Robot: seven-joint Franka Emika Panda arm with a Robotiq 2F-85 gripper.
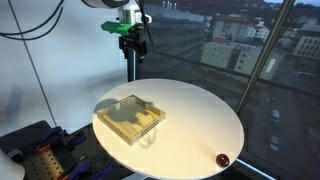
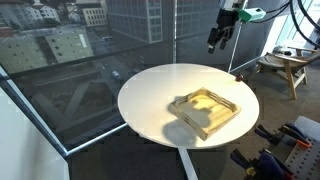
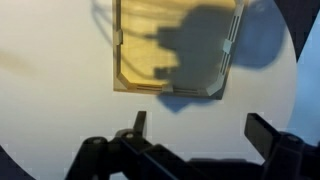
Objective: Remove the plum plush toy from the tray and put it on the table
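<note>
One tray [image 1: 130,117] to start with, left of centre in an exterior view: shallow, square and pale yellow, lying flat on the round white bench [image 1: 190,115]. Look up to the top of that frame and there's the hand [image 1: 131,42], hanging high over the far rim of the bench, well clear of the tray, with a green part [image 1: 112,27] just beside it. Now sweep right and down to the lower right corner, and there it is, the plum plush toy [image 1: 223,158]. It's a tiny dark reddish ball on the bare bench top, close to the near edge and well apart from the tray.

Over to an exterior view against the window glass. The bench [image 2: 150,95] fills the middle, the tray [image 2: 208,110] lies right of centre on it, and the hand [image 2: 217,38] shows dark in the upper right, above the bench's far edge. The toy I can pick out at the far rim, near the hand.

And the wrist view, looking straight down. Pale bench [image 3: 50,90] on the left, and the tray [image 3: 150,50] in the upper middle with a dark shadow [image 3: 195,45] across its right half. Along the bottom, the hand [image 3: 200,128] is spread wide and released. One of its fingers [image 3: 138,125] stands left of centre, its mate is far right, and bare bench shows between them.
</note>
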